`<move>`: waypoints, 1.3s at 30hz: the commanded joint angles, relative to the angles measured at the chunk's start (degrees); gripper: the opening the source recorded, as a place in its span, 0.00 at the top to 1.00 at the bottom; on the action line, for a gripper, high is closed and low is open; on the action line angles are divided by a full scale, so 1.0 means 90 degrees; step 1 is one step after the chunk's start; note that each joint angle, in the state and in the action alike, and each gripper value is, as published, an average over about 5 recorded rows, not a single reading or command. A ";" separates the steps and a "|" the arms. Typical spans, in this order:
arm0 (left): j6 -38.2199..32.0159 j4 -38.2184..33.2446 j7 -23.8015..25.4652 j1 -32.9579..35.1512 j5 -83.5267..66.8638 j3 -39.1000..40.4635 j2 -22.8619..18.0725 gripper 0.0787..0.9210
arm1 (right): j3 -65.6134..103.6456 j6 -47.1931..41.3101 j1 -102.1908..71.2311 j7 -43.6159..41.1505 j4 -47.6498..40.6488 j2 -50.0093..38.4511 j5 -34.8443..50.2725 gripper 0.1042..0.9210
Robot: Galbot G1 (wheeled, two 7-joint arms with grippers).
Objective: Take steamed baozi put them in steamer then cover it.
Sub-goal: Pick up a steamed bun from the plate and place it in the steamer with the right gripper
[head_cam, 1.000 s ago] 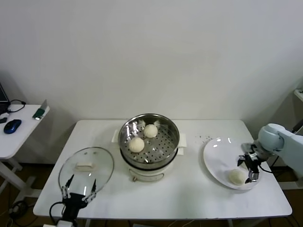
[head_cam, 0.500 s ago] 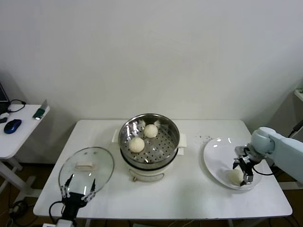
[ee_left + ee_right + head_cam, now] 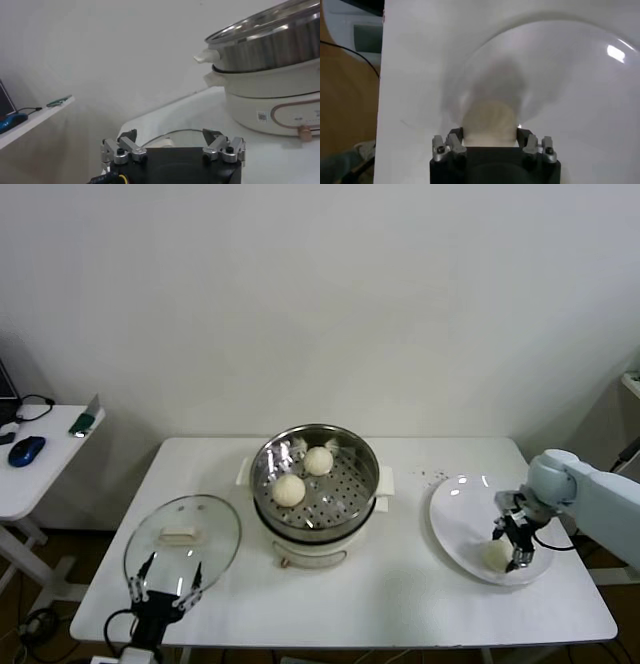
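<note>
Two baozi [image 3: 289, 489] [image 3: 319, 460] lie on the perforated tray of the steamer [image 3: 310, 536] at the table's centre. Another baozi [image 3: 497, 555] rests on the white plate [image 3: 458, 514] at the right, and my right gripper [image 3: 512, 546] is down over it, starting to close on it. In the right wrist view both fingers stand at the sides of that baozi [image 3: 489, 120], not yet gripping it, on the plate [image 3: 570, 75]. The glass cover [image 3: 182, 536] lies flat at the front left. My left gripper [image 3: 165, 589] hovers open just in front of the cover, with the steamer [image 3: 270, 50] beyond.
A small side table [image 3: 40, 474] at the far left holds a blue mouse [image 3: 27, 450] and a green object [image 3: 85, 420]. Dark specks [image 3: 435, 476] dot the table behind the plate. The plate sits close to the table's right edge.
My right gripper shifted slightly left over the plate's baozi and its fingers began to close in on the bun. The left arm, cover and steamer have not moved.
</note>
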 commanded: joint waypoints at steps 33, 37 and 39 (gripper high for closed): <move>0.0007 -0.0192 0.0008 0.0165 -0.0115 -0.0039 -0.0064 0.12 | -0.2059 0.4258 0.4378 -0.1484 0.0500 0.4918 0.0154 0.28; 0.0011 -0.0189 0.0008 0.0187 -0.0176 -0.0084 0.0023 0.12 | -0.1974 0.4440 0.3870 -0.1436 0.0385 0.5279 -0.0399 0.27; 0.0012 -0.0181 0.0009 0.0192 -0.0201 -0.0102 0.0048 0.12 | -0.1975 0.4448 0.3587 -0.1414 0.0373 0.5385 -0.0552 0.27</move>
